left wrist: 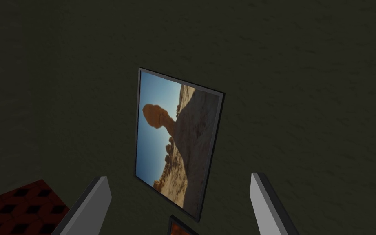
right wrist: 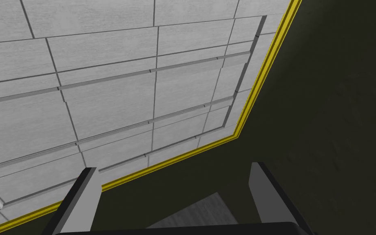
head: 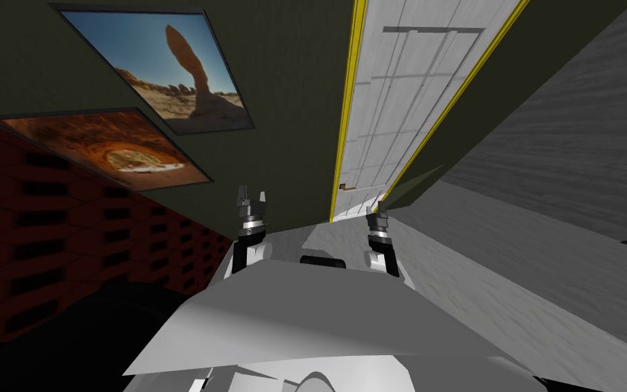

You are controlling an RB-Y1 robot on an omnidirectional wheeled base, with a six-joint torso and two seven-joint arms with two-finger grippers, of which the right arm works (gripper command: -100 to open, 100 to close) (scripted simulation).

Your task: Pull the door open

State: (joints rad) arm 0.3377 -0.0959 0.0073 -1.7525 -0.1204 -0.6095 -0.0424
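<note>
Light is uneven here. The white door (head: 400, 102) is the brightest thing in the head view, evenly lit, with thin grey shade along its panel ledges, and the right wrist view shows those same soft lines. The yellow frame (head: 345, 116) glows against the dark green wall (head: 285, 82), which sits very dim and almost flat. The rock picture (head: 176, 75) stands out bright on that gloom, and again in the left wrist view. The red brick wall (head: 47, 224) darkens downward into a black area (head: 33, 367). The grey wall (head: 564, 156) takes a middling light. The wide lens rolls the whole head view, and the door and walls splay toward the corners.
</note>
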